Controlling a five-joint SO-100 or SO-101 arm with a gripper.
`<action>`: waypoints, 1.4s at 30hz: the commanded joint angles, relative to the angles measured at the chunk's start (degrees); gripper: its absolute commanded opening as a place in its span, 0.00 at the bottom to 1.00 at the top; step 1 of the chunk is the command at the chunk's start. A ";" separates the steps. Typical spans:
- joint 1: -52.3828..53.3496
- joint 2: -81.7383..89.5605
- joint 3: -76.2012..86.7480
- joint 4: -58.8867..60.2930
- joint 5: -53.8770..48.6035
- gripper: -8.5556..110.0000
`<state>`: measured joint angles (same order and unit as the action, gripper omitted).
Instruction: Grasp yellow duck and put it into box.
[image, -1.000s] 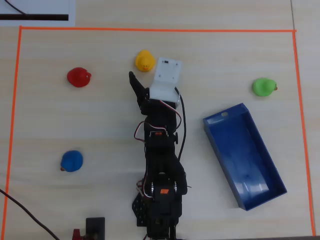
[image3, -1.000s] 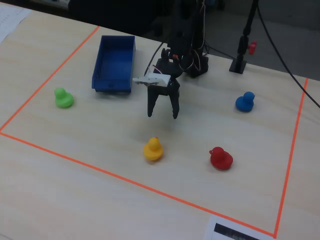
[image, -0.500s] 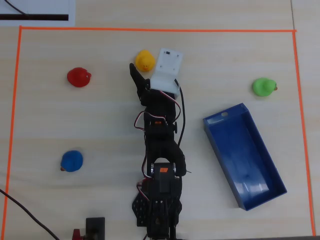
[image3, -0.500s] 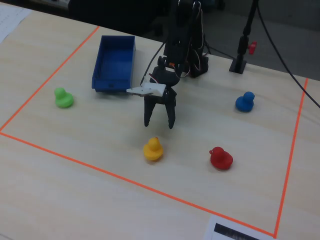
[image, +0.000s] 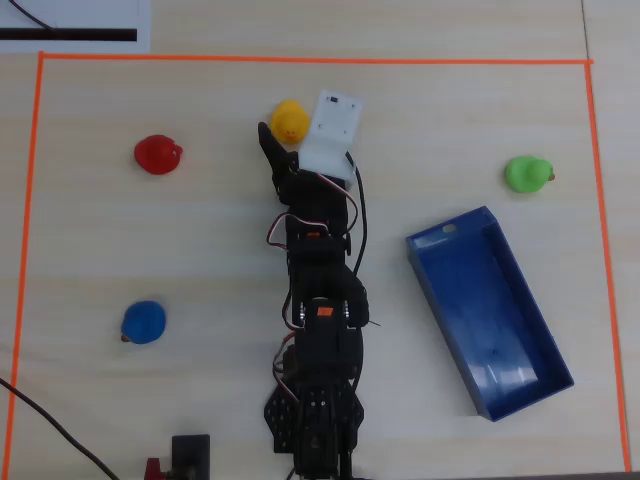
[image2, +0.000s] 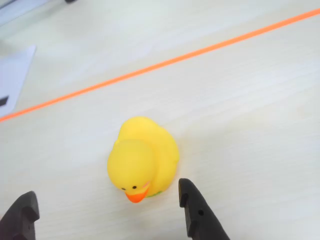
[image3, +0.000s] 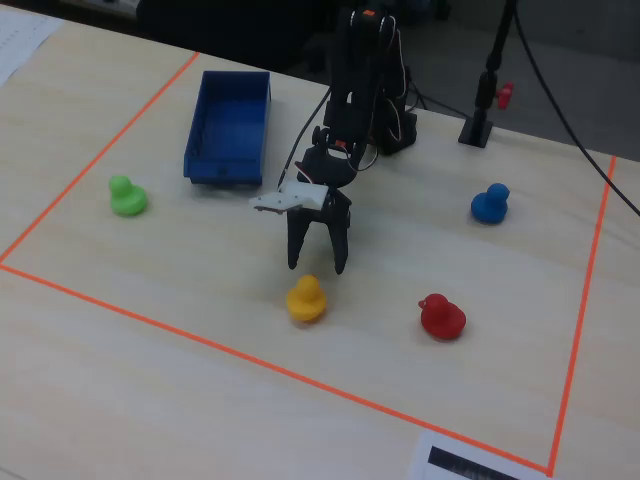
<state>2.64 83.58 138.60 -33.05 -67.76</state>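
The yellow duck (image: 289, 120) stands on the table near the far orange tape line. In the wrist view the yellow duck (image2: 145, 157) faces the camera with its orange beak down. My gripper (image2: 107, 195) is open and empty. Its two black fingertips sit just short of the duck, and the right one is close beside it. In the fixed view the gripper (image3: 316, 267) points down just behind the duck (image3: 306, 298), apart from it. The blue box (image: 490, 300) lies empty at the right of the overhead view, and also shows in the fixed view (image3: 222, 170).
A red duck (image: 158, 154), a green duck (image: 526, 173) and a blue duck (image: 144, 322) stand apart on the table. Orange tape (image: 300, 60) frames the work area. The arm's base (image: 315, 420) is at the near edge. A white sheet (image: 70, 25) lies beyond the tape.
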 joint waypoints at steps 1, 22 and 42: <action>-0.70 -0.09 -3.34 -1.58 0.53 0.38; -0.79 -6.59 -10.02 0.35 1.32 0.38; -0.53 -14.59 -15.82 0.09 3.43 0.21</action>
<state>2.20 68.64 124.37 -31.64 -64.60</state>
